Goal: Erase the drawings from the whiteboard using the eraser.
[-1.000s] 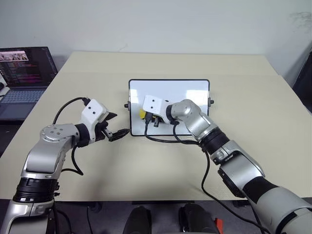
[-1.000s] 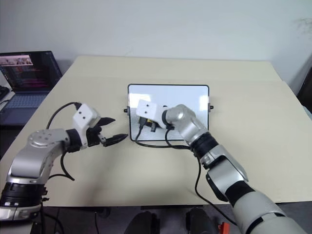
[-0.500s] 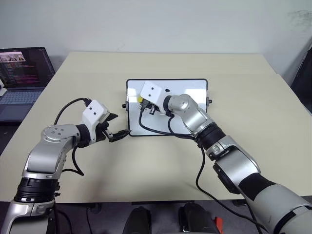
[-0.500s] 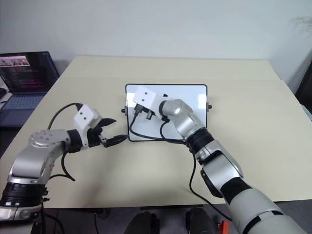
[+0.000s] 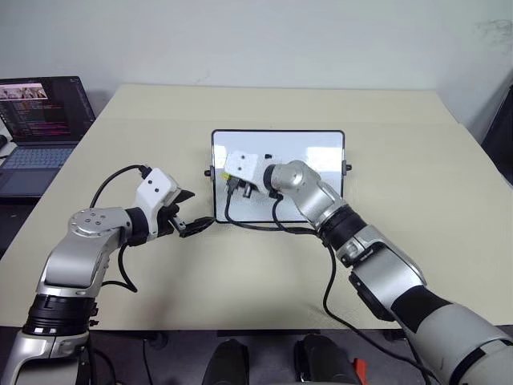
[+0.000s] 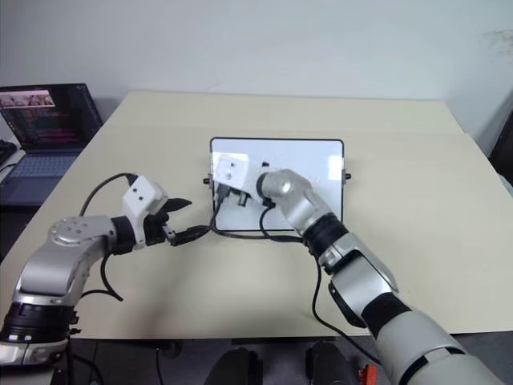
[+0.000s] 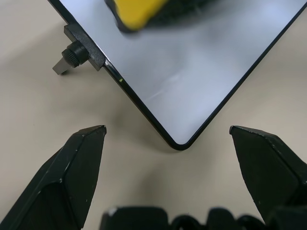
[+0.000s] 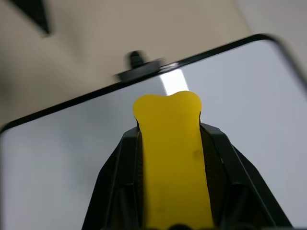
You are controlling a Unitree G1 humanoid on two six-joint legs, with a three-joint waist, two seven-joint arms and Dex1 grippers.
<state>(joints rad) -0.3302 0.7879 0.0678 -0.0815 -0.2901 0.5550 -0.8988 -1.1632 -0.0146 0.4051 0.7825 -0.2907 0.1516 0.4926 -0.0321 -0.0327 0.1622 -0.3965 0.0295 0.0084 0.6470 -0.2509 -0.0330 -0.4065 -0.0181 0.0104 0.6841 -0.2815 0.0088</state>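
Observation:
The whiteboard (image 5: 313,160) lies flat in the middle of the table, black-framed with a knob (image 7: 72,55) on its short side. My right gripper (image 5: 237,188) is shut on the yellow eraser (image 8: 170,158) and holds it over the board's left part, near the left edge. My left gripper (image 5: 192,210) stands open just off the board's near left corner (image 7: 178,143), holding nothing and apart from the frame. The drawings are hidden or too faint to make out; my right arm covers much of the board.
An open laptop (image 5: 40,120) sits at the table's far left edge. The beige table (image 5: 417,136) spreads wide to the right of the board and behind it. Black cables (image 5: 256,224) trail from my right wrist across the board's near edge.
My right gripper has carried the eraser across the board's left part, away from me and slightly left, its wrist turning. The left gripper has stayed at the corner.

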